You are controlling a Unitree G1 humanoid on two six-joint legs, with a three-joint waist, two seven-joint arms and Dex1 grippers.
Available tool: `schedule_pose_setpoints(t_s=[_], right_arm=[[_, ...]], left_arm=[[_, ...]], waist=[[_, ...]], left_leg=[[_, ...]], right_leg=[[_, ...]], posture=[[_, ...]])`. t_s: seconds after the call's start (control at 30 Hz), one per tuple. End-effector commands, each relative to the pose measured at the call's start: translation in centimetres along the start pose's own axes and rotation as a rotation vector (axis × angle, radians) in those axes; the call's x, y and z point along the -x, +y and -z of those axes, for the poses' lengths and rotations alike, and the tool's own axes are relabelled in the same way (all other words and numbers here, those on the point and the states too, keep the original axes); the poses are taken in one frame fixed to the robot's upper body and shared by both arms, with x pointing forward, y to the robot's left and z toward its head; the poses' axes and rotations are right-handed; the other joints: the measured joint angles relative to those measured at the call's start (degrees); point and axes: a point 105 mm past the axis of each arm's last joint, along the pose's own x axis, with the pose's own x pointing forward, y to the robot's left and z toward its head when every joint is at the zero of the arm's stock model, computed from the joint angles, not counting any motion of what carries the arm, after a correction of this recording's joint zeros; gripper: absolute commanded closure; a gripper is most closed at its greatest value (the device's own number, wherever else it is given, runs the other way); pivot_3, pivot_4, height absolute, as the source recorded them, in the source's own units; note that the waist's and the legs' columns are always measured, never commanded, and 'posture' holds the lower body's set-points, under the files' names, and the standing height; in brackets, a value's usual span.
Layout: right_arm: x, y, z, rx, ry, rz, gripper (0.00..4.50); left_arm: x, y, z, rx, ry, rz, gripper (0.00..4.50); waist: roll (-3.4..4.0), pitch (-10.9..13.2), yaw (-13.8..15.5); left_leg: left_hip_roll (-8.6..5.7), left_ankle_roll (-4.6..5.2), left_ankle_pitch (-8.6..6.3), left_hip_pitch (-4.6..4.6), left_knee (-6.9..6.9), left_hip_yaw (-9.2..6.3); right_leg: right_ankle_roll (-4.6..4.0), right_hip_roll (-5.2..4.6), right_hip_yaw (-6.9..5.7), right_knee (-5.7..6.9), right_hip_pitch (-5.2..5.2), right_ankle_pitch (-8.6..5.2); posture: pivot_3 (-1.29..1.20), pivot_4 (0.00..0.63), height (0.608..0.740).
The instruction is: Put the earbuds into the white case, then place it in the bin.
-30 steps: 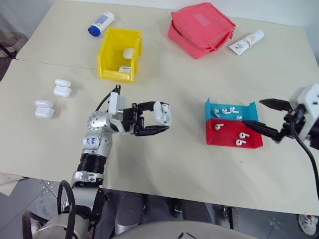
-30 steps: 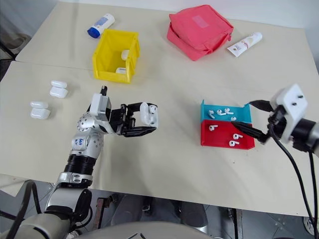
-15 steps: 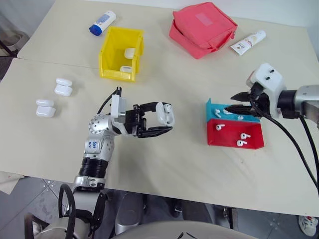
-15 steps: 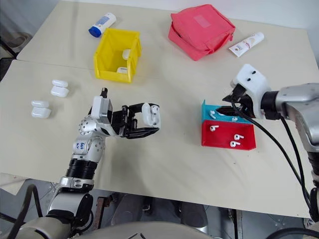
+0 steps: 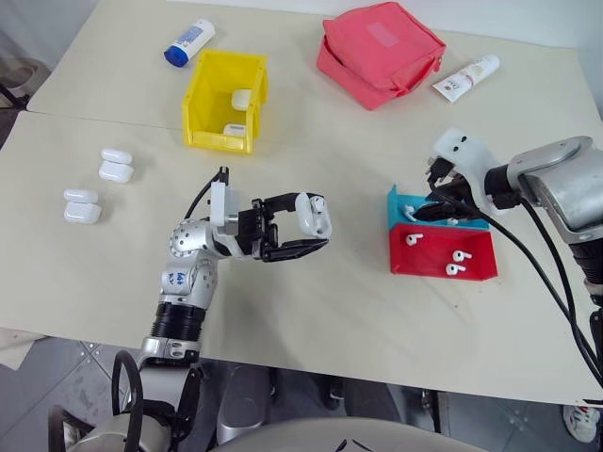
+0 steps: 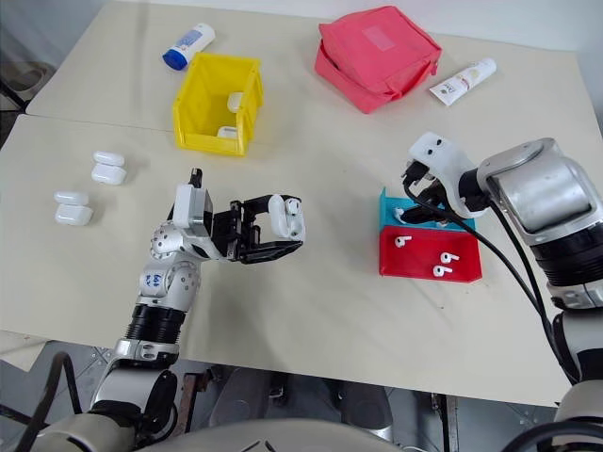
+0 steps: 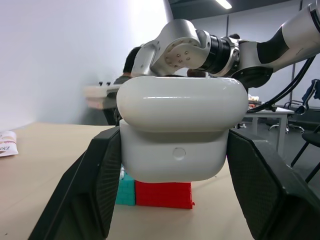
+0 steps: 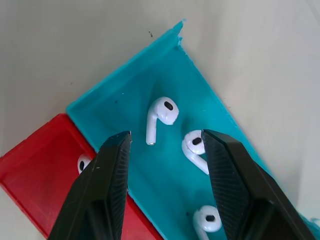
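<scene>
Overhead, right gripper [image 8: 165,145] fingers apart inside blue tray [image 8: 125,95] walls, left gripper [image 5: 303,229] fingers clamping white case [image 5: 312,214] above bare table [image 5: 311,320]

Bright even overhead light, soft short shadows on the matte beige table [image 5: 311,311], ceiling strip lamps glaring, background slightly blurred

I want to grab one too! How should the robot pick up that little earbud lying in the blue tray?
Pinch the earbud across its round head, coming straight down from above. It lies flat in the blue tray with its thin stem along the floor, and the right end effector hangs open above it.
</scene>
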Motion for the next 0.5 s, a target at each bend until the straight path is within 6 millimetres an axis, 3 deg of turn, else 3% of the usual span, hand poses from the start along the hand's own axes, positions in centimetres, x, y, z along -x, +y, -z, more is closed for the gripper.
schedule_pose_setpoints(t_s=[0.03, 0.5], right_arm=[[0.2, -0.9, -0.2, 0.007, 0.012, 0.045, 2.18], [-0.9, -2.3, -0.4, -0.001, 0.018, 0.079, 2.18]], left_arm=[[-0.4, -0.4, -0.6, -0.037, -0.015, 0.012, 1.69], [-0.3, -0.8, -0.6, -0.039, -0.016, -0.009, 1.69]], waist=[[0.00, 0.0, -0.2], [0.02, 0.0, -0.5]], left_leg=[[0.00, 0.00, 0.00, -0.03, 0.01, 0.00], [0.01, 0.00, 0.00, -0.13, 0.03, 0.00]], right_leg=[[0.00, 0.00, -0.01, 0.00, -0.02, 0.00], [0.00, 0.02, -0.03, 0.08, -0.16, 0.00]], posture=[[0.00, 0.150, 0.740], [0.00, 0.150, 0.740]])
